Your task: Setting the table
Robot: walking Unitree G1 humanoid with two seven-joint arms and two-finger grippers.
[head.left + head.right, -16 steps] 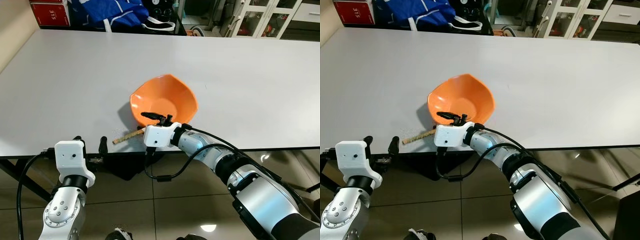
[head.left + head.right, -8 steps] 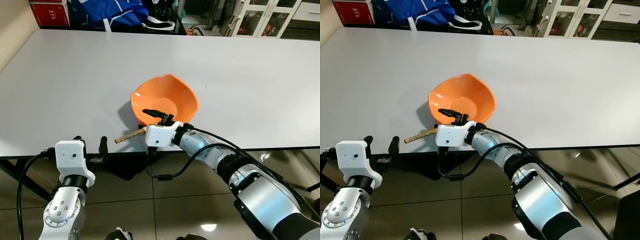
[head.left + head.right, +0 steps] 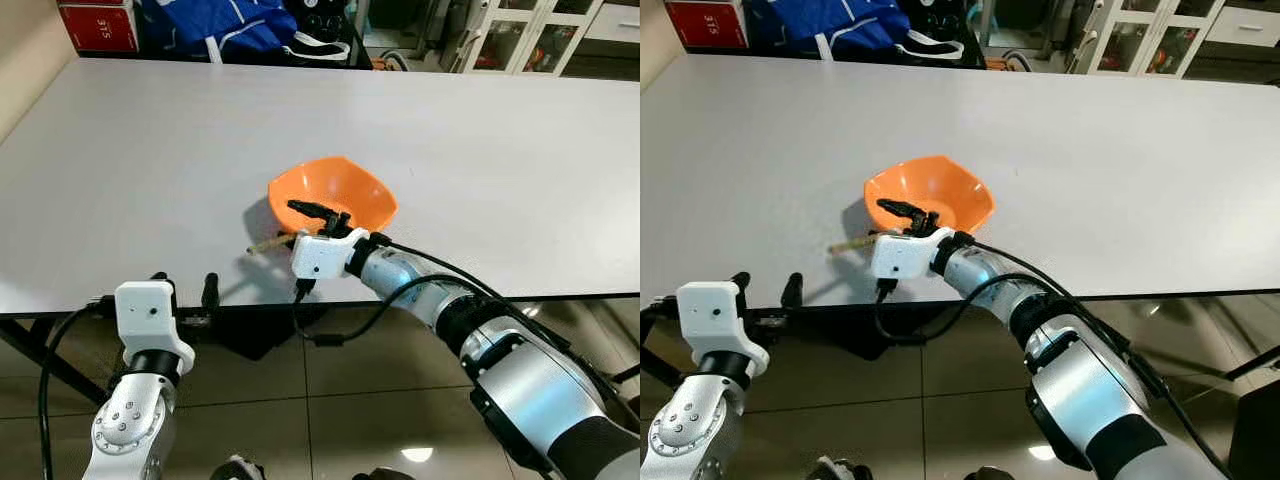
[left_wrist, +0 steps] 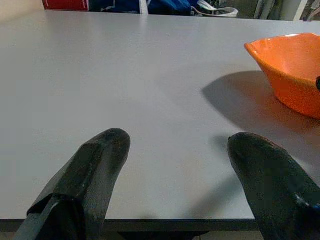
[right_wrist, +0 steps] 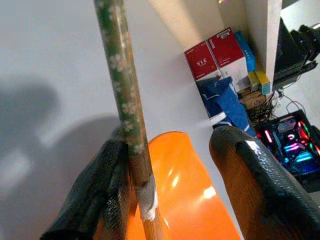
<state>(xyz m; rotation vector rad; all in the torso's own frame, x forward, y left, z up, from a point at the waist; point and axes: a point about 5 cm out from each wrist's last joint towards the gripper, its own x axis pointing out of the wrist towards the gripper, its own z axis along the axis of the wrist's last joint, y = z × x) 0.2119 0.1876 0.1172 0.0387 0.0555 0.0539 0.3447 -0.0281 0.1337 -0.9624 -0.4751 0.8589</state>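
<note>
Orange bowl [image 3: 335, 195] sits on the white desk [image 3: 150, 160], near the front edge, roughly centre of the head views. It looks upright, the open side facing up.

Right pincer [image 3: 318, 214] is over the bowl's near rim, arm reaching in from the right across the desk edge. In the right wrist view the two black fingers [image 5: 250, 170] stand apart, with a chopstick-like stick [image 5: 122, 100] lying against the inner face of one finger; the other finger isn't touching it. Stick is wooden with a green flower-patterned section. From the head views its far end [image 3: 268, 243] pokes out to the left of the bowl, low over the desk; can't tell if the tip touches the surface.

Left pincer [image 4: 175, 185] is at the desk's front edge, left of the bowl and well apart from it. Fingers spread wide, holding nothing, bare desk between them.

Background past the far desk edge: red boxes [image 3: 100, 25], blue fabric bag [image 3: 220, 25], glass-door cabinets [image 3: 520, 40].
</note>
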